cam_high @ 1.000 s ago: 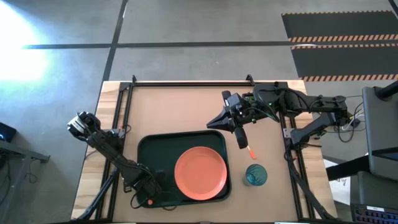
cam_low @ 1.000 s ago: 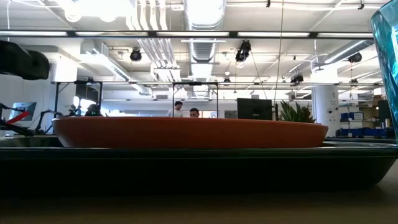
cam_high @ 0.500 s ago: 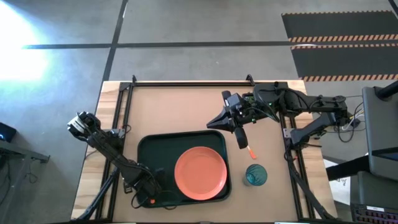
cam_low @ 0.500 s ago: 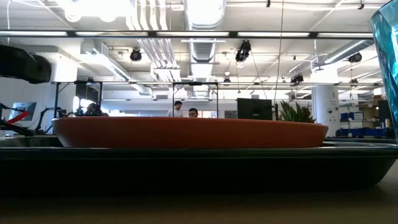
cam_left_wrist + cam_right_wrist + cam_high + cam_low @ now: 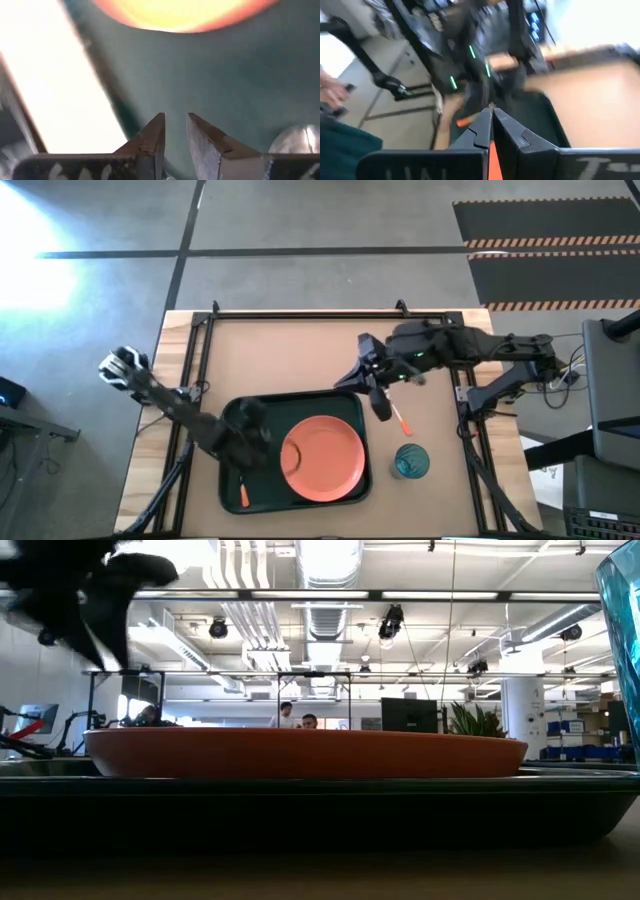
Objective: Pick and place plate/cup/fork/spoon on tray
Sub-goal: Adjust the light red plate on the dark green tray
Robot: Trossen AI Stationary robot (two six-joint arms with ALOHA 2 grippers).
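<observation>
The left gripper (image 5: 250, 425) hangs over the left half of the tray (image 5: 232, 480), just left of the plate (image 5: 322, 457). Its fingers (image 5: 152, 136) stand a small way apart with nothing between them; the left wrist view shows bare green tray floor in the gap, the plate's edge beyond, and a rounded silver piece (image 5: 296, 140) at one side. An orange-handled utensil (image 5: 243, 494) lies on the tray floor near its front left corner, apart from the gripper; fork or spoon I cannot tell. From the gripper the left arm runs back and outward over the tray's left rim, its far joint standing off the table's left edge.

The right gripper (image 5: 380, 406) sits just off the tray's back right corner, above the table. Its fingers (image 5: 480, 131) are pressed together on nothing; on the table below lies a second orange-handled utensil (image 5: 399, 418), whose handle end slants out toward the cup (image 5: 410, 462); which piece it is I cannot tell. The wrist bends down and the arm stretches back level to the right side of the table.

The plate rests on the tray's right half. The cup stands on the table, just right of the tray's front right corner. In the low view the plate sits above the tray rim and the cup fills the right edge.
</observation>
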